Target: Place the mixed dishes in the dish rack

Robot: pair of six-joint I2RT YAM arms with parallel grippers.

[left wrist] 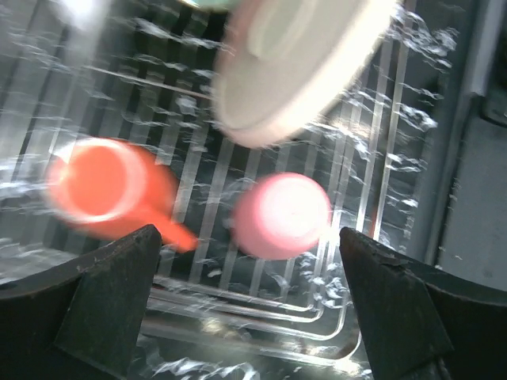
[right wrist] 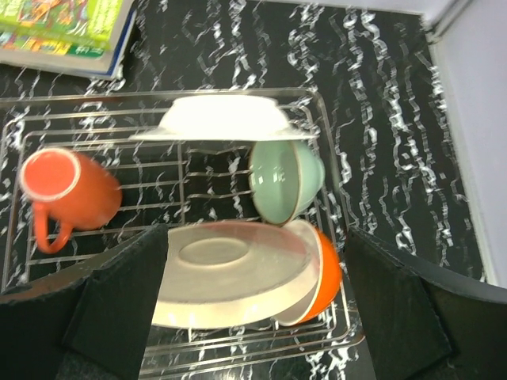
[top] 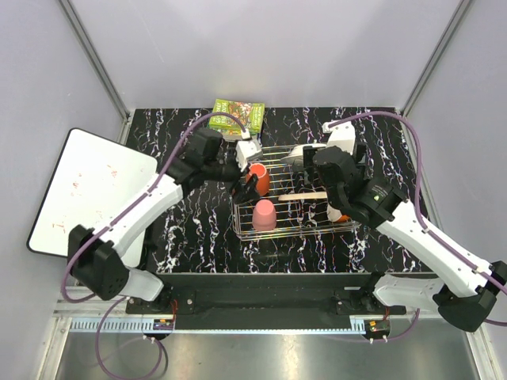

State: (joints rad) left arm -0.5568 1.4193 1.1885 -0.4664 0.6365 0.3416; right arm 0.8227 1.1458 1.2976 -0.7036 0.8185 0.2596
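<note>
Leaning on dish rack [right wrist: 142, 170] bars holds the white plate [right wrist: 218, 119] and pink plate [right wrist: 230, 277] upright. Left gripper [left wrist: 247, 233] and right gripper [right wrist: 255, 233] hover, fingers wide, empty.

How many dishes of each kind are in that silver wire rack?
Plates: 2 (large white plate, pink-and-cream plate)
Bowls: 2 (pale green bowl, orange-outside cream bowl)
Cups: 2 (orange cup, pink cup)
Total: 6

We're looking at a shiny metal wire rack [top: 293, 228], a glossy orange cup [right wrist: 75, 190] and pale green bowl [right wrist: 285, 182], smooth marbled black tabletop [right wrist: 380, 95].
</note>
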